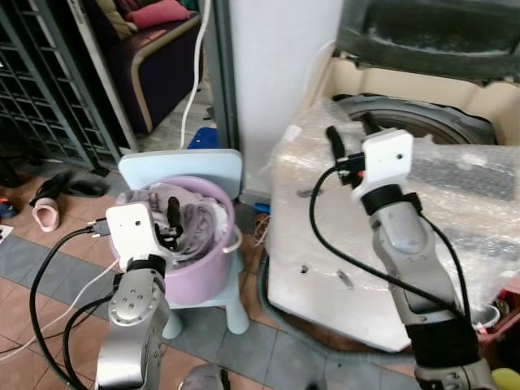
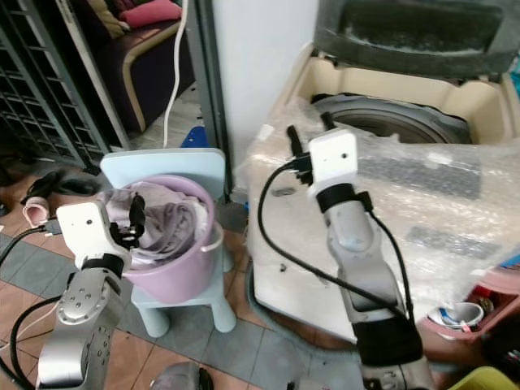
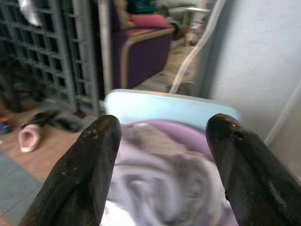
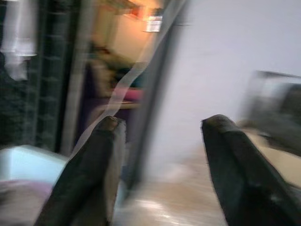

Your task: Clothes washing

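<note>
The left gripper (image 3: 162, 155) had its fingers (image 3: 80, 174) apart and empty, poised just above the grey clothes (image 1: 191, 223) heaped in the lilac basin (image 1: 207, 272), lower left of the frame. The basin stood on a pale blue chair (image 1: 203, 166). The right gripper (image 4: 157, 169), fingers (image 4: 237, 179) likewise apart and empty, was raised at frame centre over the plastic-wrapped washing machine (image 1: 341, 236), its drum opening (image 1: 422, 122) uncovered at upper right. Shoes (image 1: 65, 187) lay on the tiled floor at the left edge.
</note>
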Tool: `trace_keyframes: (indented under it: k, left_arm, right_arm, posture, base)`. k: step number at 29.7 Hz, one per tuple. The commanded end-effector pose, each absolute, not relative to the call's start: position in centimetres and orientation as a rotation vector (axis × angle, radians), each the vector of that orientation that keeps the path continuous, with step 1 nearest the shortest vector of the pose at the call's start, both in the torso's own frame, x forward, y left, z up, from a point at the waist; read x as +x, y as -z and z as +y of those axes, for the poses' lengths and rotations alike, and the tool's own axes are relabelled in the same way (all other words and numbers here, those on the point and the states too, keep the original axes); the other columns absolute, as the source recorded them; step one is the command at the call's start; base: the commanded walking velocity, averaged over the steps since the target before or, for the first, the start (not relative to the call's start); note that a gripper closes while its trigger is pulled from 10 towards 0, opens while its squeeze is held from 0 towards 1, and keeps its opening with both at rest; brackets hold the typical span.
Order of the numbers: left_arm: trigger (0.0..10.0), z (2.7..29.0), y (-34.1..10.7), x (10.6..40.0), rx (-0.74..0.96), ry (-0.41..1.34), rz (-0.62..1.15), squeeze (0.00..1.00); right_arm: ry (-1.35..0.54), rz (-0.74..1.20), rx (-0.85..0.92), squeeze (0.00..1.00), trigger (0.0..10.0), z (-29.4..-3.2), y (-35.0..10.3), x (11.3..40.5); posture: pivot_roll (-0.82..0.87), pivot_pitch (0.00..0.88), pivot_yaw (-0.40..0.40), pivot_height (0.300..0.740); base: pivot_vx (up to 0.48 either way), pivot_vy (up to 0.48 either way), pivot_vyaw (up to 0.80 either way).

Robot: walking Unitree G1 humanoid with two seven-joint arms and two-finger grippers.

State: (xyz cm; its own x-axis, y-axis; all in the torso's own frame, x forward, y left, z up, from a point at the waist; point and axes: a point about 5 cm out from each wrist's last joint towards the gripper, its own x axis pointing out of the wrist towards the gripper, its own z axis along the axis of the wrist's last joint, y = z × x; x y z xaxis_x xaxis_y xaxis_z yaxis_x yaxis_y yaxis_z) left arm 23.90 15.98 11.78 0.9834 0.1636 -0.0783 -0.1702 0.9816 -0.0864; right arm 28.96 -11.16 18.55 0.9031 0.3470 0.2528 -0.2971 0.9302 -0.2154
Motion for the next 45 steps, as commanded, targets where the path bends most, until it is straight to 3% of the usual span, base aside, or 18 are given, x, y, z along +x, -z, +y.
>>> trace_keyframes:
  k: [1,10,15,23,36,37,39,40,41,45]
  left_arm:
    - [10.0,16.0,-12.0,23.9,-0.095,-0.177,0.066,0.00]
    - [10.0,16.2,-12.0,23.9,-0.083,-0.187,0.069,0.00]
    - [10.0,16.3,-12.1,23.8,-0.078,-0.193,0.067,0.00]
    - [10.0,16.5,-12.2,23.6,-0.047,-0.174,0.047,0.00]
    - [10.0,16.8,-12.0,23.5,-0.063,-0.195,0.051,0.00]
    - [10.0,16.8,-12.0,23.5,-0.064,-0.195,0.051,0.00]
    - [10.0,16.8,-12.0,23.5,-0.065,-0.196,0.052,0.00]
    - [10.0,16.8,-12.0,23.5,-0.065,-0.196,0.052,0.00]
    - [10.0,16.8,-12.0,23.5,-0.065,-0.197,0.052,0.00]
    - [10.0,16.8,-12.0,23.5,-0.067,-0.197,0.052,0.00]
  right_arm:
    - [-0.362,-0.274,-0.153,1.00,10.0,-11.1,-18.6,28.6]
    - [-0.408,-0.200,-0.135,1.00,10.0,-10.8,-17.2,27.8]
    - [-0.411,-0.172,-0.139,1.00,10.0,-10.7,-16.7,27.7]
    - [-0.395,-0.074,-0.156,1.00,10.0,-11.2,-14.8,27.6]
    - [-0.380,0.049,-0.223,1.00,10.0,-11.2,-12.6,27.9]
    - [-0.378,0.053,-0.226,0.94,10.0,-11.2,-12.5,27.9]
    - [-0.380,0.069,-0.237,0.65,10.0,-11.2,-12.3,28.0]
    - [-0.382,0.075,-0.248,0.19,10.0,-11.2,-12.2,28.0]
    - [-0.388,0.090,-0.253,0.00,10.0,-11.1,-12.0,28.1]
    - [-0.423,0.109,-0.260,0.00,10.0,-10.7,-11.7,28.1]
  posture:
    - [0.02,0.042,0.037,0.740]
    - [0.02,0.045,0.038,0.740]
    - [0.02,0.048,0.040,0.740]
    - [0.02,0.049,0.041,0.740]
    - [0.03,0.049,0.038,0.740]
    - [0.03,0.049,0.037,0.740]
    - [0.03,0.049,0.037,0.740]
    - [0.03,0.050,0.037,0.740]
    - [0.03,0.051,0.037,0.740]
    - [0.03,0.053,0.037,0.740]
  base:
    - [0.000,0.480,0.00]
    - [0.000,0.480,0.00]
    - [0.000,0.480,0.80]
    - [0.000,0.000,0.31]
    - [0.368,0.000,0.00]
    - [0.379,0.000,0.00]
    - [0.382,0.000,0.00]
    - [0.386,0.000,0.00]
    - [0.398,0.000,0.00]
    - [0.401,0.000,0.00]
